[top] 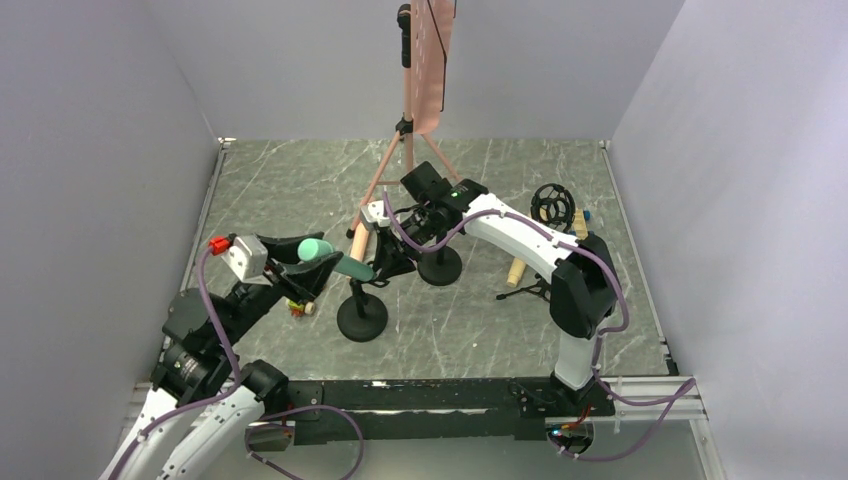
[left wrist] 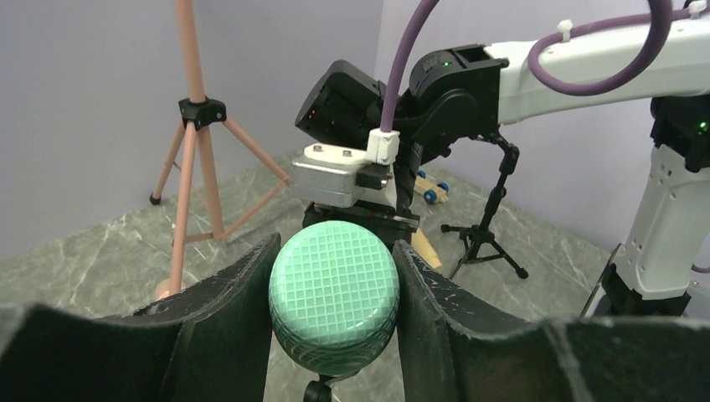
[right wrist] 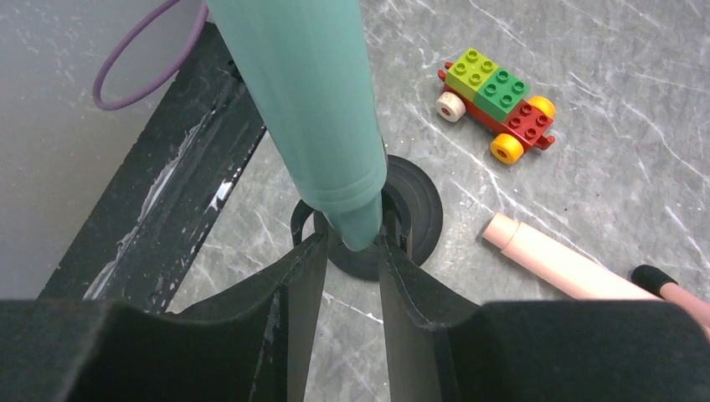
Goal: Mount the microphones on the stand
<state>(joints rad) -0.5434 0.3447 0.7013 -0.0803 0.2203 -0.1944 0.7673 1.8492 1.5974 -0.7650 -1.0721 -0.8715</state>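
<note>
My left gripper point(top: 312, 262) is shut on the head of a green microphone point(top: 330, 256); its meshed head point(left wrist: 335, 297) fills the gap between the fingers in the left wrist view. The green handle point(right wrist: 306, 100) slants down to the clip of a black stand with a round base point(top: 362, 318). My right gripper point(top: 386, 262) is opening by that clip point(right wrist: 303, 224), and the handle's tail sits between its fingertips. A pink microphone point(top: 358, 241) lies on the table behind the stand; it also shows in the right wrist view point(right wrist: 553, 261).
A second black round-base stand point(top: 440, 267) is just right of the first. A pink tripod point(top: 405, 130) stands at the back, and a small black tripod point(top: 530, 290), a wooden microphone point(top: 515, 272) and a black ring mount point(top: 552, 203) are at the right. A Lego car point(right wrist: 496, 105) lies near the base.
</note>
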